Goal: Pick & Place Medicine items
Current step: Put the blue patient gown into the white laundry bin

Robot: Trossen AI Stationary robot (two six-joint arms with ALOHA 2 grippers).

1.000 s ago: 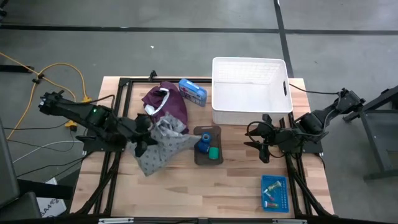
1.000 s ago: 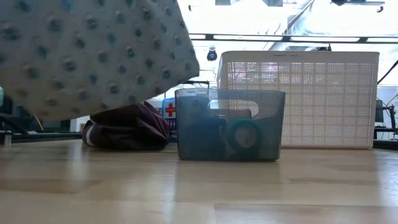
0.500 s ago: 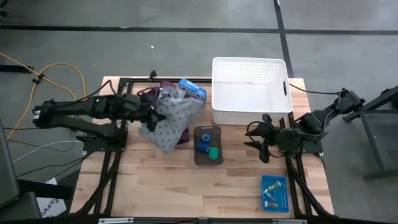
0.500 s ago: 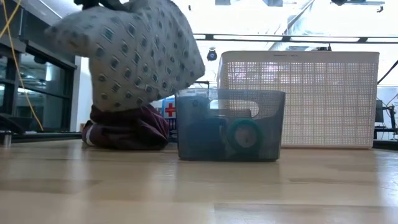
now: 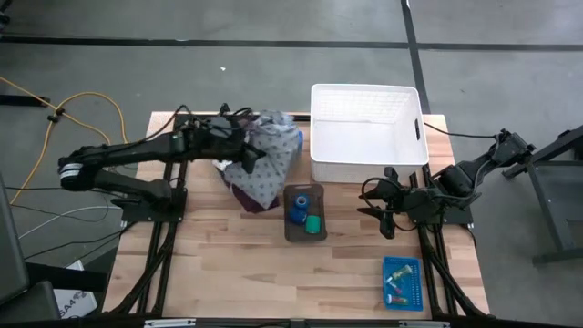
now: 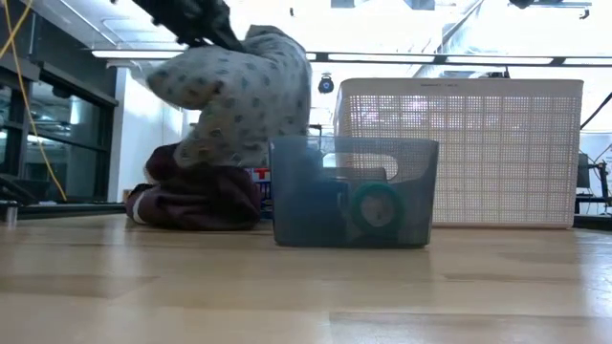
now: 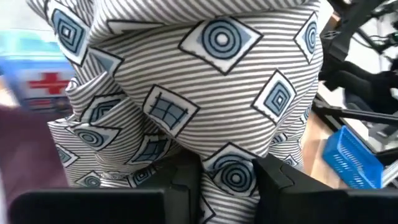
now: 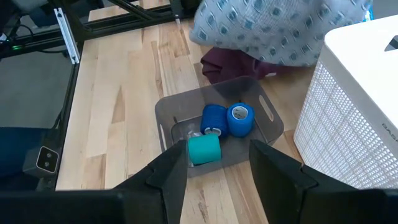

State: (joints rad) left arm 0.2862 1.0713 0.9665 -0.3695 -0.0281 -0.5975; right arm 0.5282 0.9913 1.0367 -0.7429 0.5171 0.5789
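Two arms, one cloth aloft

Left gripper is clamping the grey patterned cloth above the maroon garment. Right gripper, fingers apart, is waiting beside the smoky plastic bin holding blue and green rolls.

You get even, soft light from above in the high view, with faint shadows. The low view is backlit: ceiling strips blow out the top, leaving the grey bin murky. In the left wrist view the patterned cloth is sharp while the left edge smears.
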